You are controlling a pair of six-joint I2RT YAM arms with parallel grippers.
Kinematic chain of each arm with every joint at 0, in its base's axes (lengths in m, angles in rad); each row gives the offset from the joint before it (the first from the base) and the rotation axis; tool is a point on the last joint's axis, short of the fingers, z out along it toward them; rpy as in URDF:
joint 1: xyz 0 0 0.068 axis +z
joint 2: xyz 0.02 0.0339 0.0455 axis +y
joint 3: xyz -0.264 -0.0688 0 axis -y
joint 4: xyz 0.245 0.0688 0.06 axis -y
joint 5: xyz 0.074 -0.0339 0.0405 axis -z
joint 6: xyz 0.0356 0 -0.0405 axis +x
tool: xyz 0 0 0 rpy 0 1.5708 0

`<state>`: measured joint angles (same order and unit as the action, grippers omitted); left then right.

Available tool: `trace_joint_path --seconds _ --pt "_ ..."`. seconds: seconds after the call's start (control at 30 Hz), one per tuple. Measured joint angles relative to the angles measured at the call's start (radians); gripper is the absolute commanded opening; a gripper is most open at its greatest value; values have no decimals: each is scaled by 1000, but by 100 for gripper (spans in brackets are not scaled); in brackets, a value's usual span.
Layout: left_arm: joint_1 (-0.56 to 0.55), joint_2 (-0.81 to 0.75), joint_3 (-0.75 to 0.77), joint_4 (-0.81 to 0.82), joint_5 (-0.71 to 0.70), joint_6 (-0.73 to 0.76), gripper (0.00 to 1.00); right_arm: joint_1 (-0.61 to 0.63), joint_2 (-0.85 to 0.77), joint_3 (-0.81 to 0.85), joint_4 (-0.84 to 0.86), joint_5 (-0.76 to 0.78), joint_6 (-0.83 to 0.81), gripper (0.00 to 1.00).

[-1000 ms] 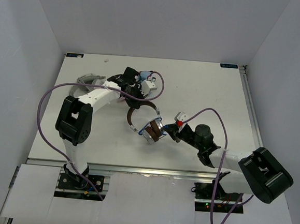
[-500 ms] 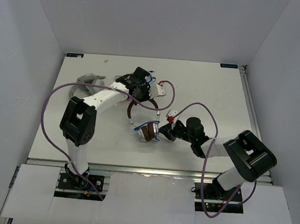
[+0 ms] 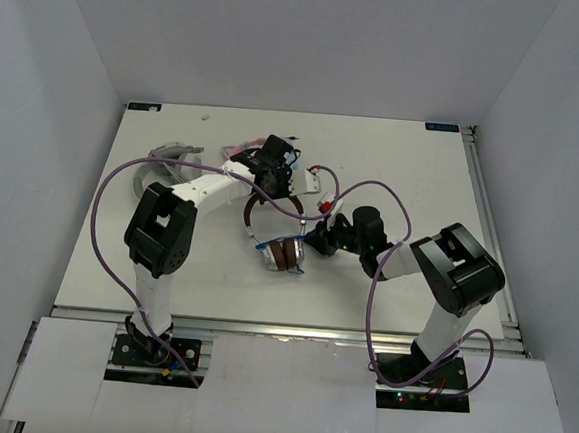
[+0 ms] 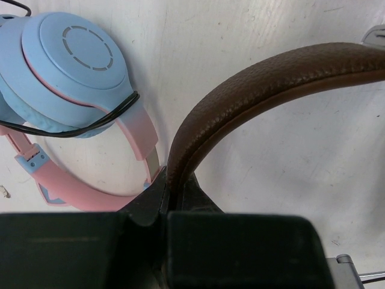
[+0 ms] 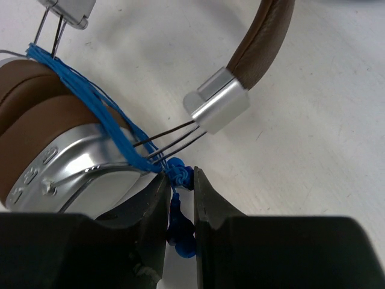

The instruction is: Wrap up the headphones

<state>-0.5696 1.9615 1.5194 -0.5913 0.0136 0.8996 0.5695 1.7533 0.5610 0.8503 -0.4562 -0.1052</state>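
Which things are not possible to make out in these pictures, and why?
- Left wrist view: the pink headphones are cut off by the left edge.
- Right wrist view: the right gripper hides where the blue cable ends.
- Top view: the cable wraps on the headphones are too small to count.

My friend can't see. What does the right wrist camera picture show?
The right gripper pinches the end of a thin blue cable wound around the brown and silver headphones. Their brown headband arches away over the white table.
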Motion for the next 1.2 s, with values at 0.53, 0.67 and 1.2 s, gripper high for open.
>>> trace_joint_path --seconds 0.53,0.67,1.2 --pt "-15 167 102 -14 -94 -25 2 -50 97 72 14 -74 71 34" --pt "-17 193 129 -31 -112 -45 9 -58 97 72 14 -88 77 37" --pt "-22 210 135 -38 -192 -97 39 -60 60 68 -1 -56 129 47"
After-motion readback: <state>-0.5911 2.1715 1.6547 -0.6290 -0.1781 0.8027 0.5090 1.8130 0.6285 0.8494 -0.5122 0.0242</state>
